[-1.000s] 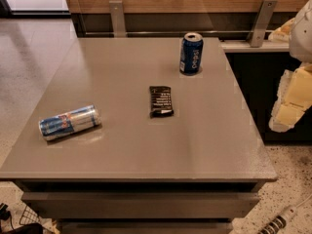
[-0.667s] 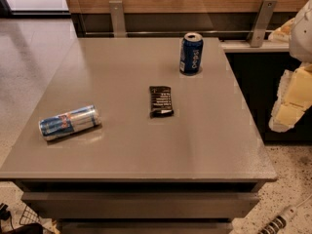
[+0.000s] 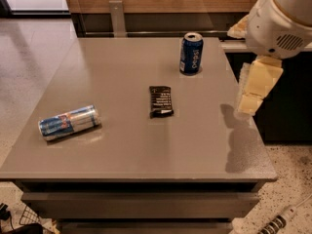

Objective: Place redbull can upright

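The redbull can lies on its side near the front left of the grey table. It is light blue and silver with a red mark, and its top points right. My gripper, a cream-coloured part under the white arm housing, hangs over the table's right edge. It is far to the right of the can and holds nothing that I can see.
A dark blue Pepsi can stands upright at the back of the table. A dark snack bar lies flat near the middle. A wooden wall and a metal post stand behind the table. Speckled floor surrounds it.
My arm has moved left from the right border, so it now reaches over the table's right edge and casts a shadow there. The cans and the bar have not moved.
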Controlling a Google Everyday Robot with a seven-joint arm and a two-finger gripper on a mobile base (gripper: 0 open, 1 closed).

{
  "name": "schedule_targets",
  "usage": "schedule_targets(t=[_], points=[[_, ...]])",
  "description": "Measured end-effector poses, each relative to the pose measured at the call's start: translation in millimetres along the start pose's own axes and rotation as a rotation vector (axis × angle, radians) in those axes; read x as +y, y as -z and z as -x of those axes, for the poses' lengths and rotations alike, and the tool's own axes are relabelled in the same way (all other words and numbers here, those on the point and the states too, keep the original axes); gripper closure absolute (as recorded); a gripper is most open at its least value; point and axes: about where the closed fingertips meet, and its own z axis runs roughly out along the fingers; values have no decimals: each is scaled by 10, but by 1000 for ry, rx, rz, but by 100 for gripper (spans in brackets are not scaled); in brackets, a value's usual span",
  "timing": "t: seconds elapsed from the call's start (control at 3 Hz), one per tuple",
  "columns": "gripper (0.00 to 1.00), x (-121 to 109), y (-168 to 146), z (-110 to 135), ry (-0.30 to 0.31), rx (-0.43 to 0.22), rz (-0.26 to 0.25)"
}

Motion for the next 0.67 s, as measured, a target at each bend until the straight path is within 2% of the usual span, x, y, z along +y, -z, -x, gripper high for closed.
schedule_targets(t=[0.67], points=[[0, -139, -342, 828, 199, 27, 60]])
